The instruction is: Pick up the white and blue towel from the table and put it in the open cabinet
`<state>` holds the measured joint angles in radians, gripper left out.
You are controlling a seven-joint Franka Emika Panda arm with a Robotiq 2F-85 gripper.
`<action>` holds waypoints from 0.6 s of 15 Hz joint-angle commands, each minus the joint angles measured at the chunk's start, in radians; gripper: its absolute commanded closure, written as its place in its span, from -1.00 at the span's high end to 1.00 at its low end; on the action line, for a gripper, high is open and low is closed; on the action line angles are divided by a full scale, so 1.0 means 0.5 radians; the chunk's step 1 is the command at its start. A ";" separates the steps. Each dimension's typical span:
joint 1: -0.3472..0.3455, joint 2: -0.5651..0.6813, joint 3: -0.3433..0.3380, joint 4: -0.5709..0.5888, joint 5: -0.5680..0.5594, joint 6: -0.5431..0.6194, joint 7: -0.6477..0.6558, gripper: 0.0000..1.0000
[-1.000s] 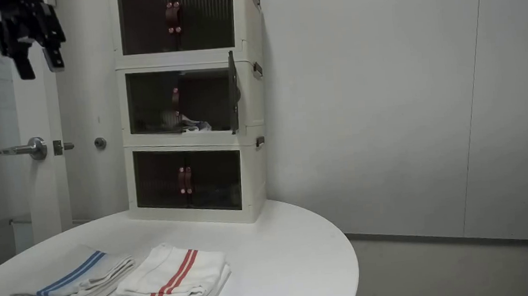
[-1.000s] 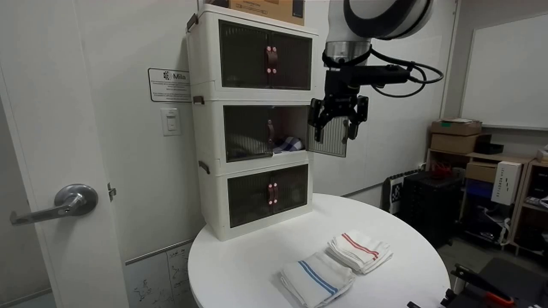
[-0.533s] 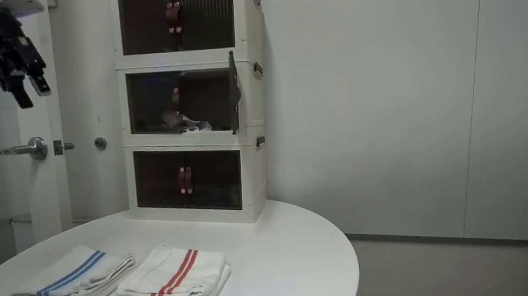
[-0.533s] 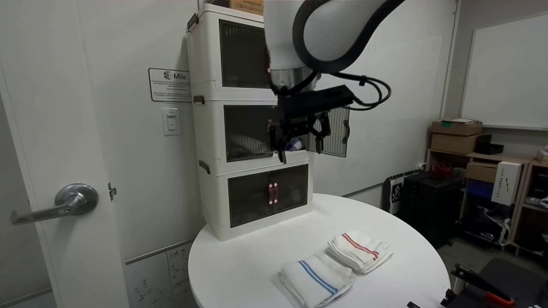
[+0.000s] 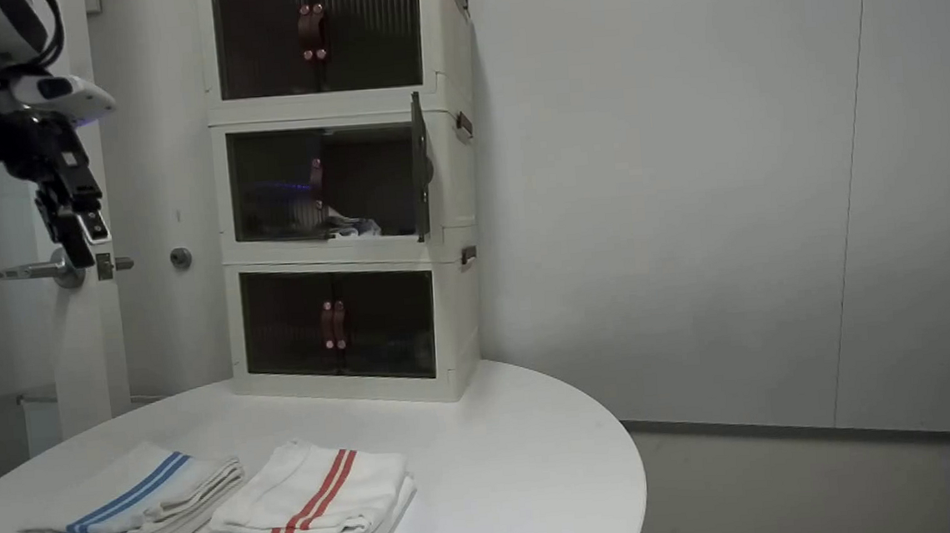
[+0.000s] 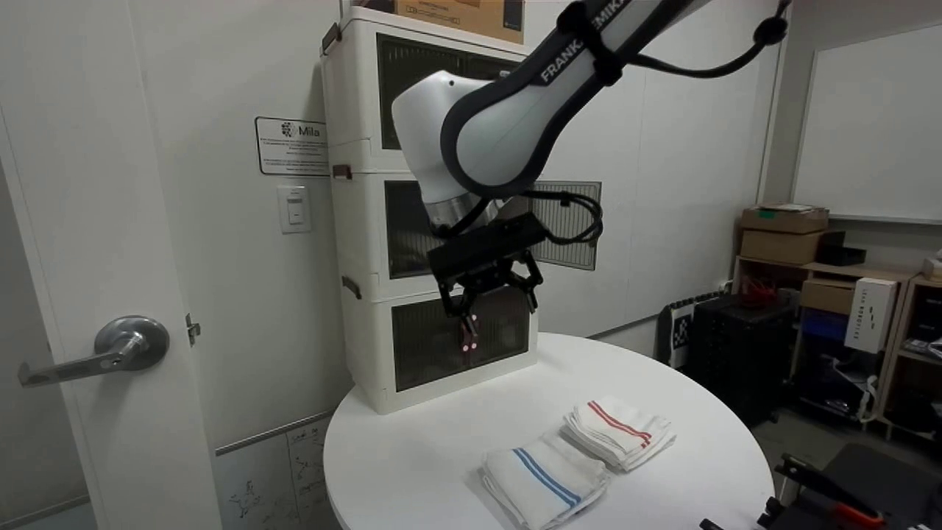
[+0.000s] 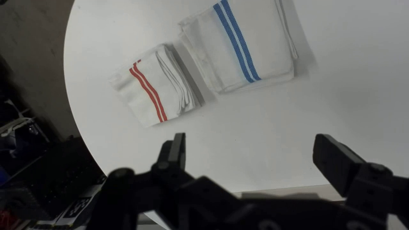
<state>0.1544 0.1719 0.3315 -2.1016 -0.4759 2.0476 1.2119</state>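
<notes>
While the blue-striped towel (image 6: 544, 480) lies folded on the table (image 6: 419, 456), a red-striped towel (image 6: 618, 434), likewise folded, rests just beside it. The gripper (image 7: 250, 140) hangs above the table, well apart from both towels, its jaws standing wide apart with the table's white top seen between them. The middle cabinet (image 5: 281, 250) has one door (image 5: 421, 170) swung outward, and a cloth (image 5: 355, 226) is visible inside.
</notes>
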 commanded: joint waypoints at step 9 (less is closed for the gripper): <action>0.333 0.637 -0.416 0.551 0.019 -0.028 0.055 1.00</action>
<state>0.2798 0.4283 0.1621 -1.8988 -0.4755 2.0512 1.2363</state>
